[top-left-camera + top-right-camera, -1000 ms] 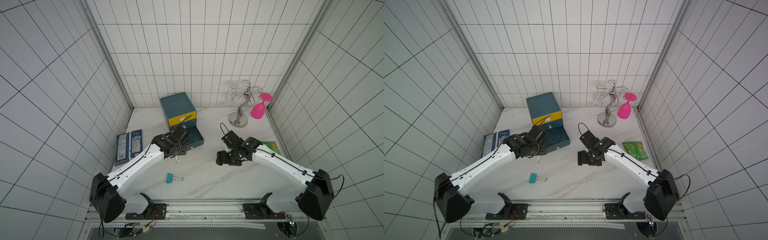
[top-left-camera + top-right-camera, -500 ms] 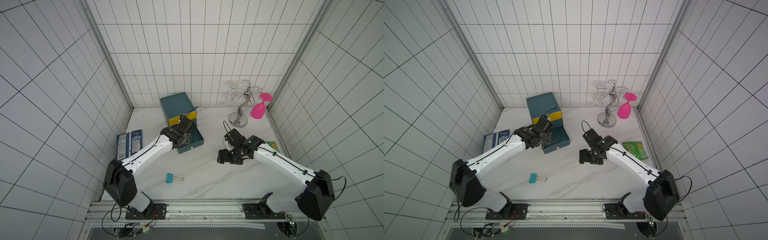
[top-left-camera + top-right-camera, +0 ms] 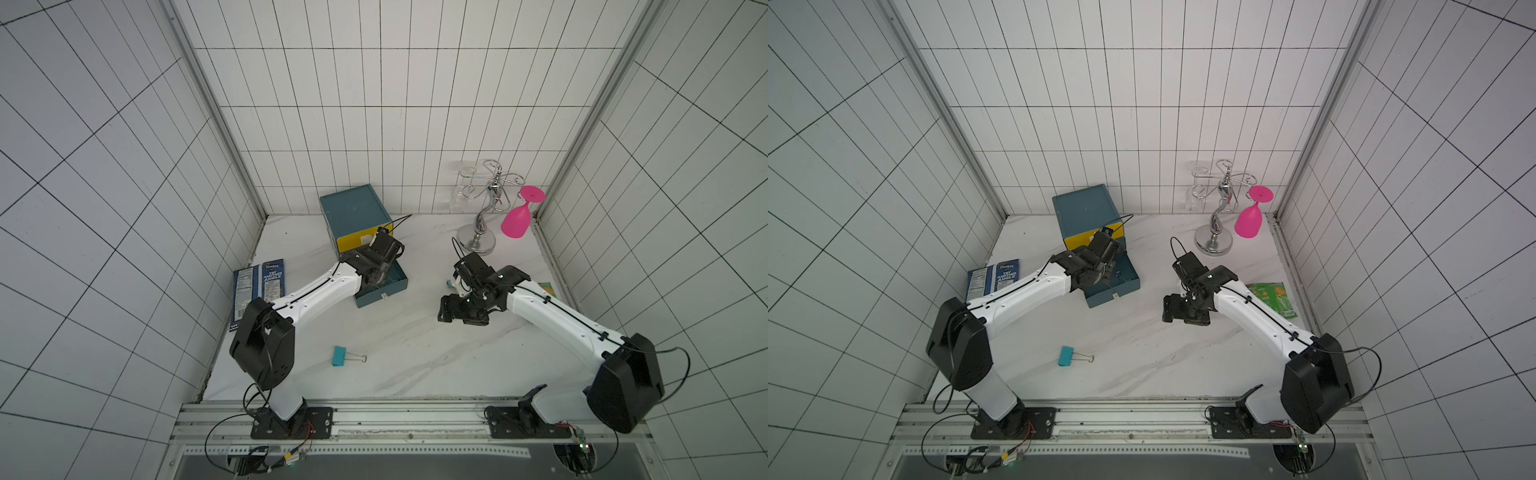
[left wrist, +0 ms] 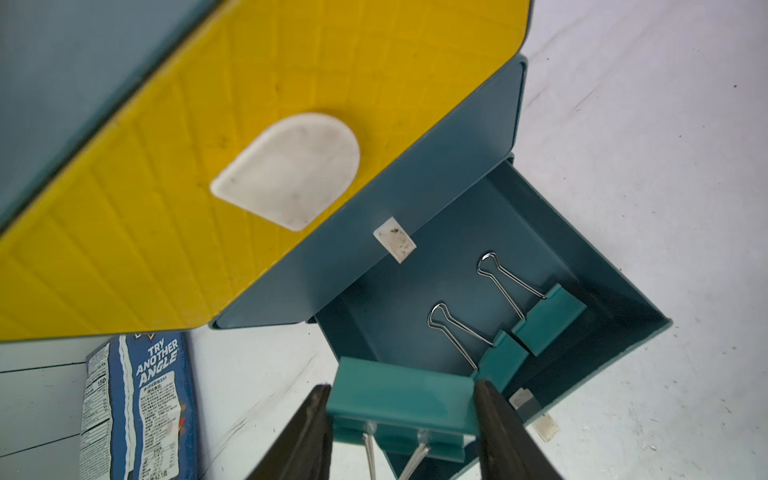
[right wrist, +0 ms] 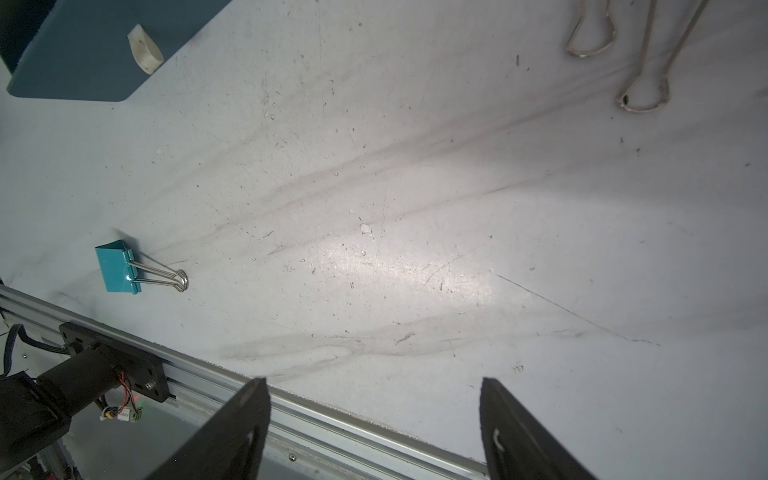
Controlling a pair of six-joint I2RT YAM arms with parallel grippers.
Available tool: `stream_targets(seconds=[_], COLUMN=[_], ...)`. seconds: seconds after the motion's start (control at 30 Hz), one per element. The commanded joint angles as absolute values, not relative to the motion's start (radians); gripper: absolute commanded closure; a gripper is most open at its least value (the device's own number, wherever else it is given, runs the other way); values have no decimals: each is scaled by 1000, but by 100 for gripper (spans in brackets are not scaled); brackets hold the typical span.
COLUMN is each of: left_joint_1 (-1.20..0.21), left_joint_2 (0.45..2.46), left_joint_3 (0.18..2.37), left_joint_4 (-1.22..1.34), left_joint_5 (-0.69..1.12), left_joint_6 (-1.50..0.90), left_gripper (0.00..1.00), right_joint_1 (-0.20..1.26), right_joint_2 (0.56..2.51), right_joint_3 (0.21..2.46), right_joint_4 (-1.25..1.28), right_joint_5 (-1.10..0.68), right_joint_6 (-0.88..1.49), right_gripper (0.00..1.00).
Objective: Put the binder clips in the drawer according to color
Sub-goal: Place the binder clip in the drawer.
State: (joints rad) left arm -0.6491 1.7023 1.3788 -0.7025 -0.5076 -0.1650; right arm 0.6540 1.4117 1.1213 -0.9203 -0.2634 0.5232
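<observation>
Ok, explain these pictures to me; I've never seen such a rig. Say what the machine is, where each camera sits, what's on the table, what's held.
Two robot arms stand at the table's near edge, each ending in a two-fingered gripper. Both top views look down from overhead; each wrist camera rides on an arm. The left gripper is shut on a teal binder clip over the open bottom drawer, where two teal clips lie. The right gripper is open and empty. On the table: the drawer cabinet, one loose teal clip at the front, another clip by the right gripper, a blue chip bag, a glass rack with a pink glass, a green packet.
</observation>
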Motion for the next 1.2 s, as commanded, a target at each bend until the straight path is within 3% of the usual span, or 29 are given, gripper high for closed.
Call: stream_targets(seconds=[0.0,0.1,0.3,0.9,1.17], left_joint_1=[-653,-652,-653,-646,-622], left_joint_2=[1730,1752,1759,1458,1290], left_joint_3=[1428,1455,1473,1294,1143], left_joint_4=[-651,-653,-655,-891,-1040], left_joint_5=[-537,-540,-519,-449,-357], left_joint_6=[-125,-120,-128,-471,-693], left_gripper=[45,37,33,33,34], right_joint_1=[637,629,619,624,750], right_joint_2=[1426,1435,1449,1515,1579], right_joint_3=[1158,1166,1182,1238,1290], right_joint_4=[-942,-943,-943,-945,-965], right_joint_5=[-276,-278,-278,-298,-266], right_joint_6=[498,494,489,448,417], right_gripper=[19,19,19,21,21])
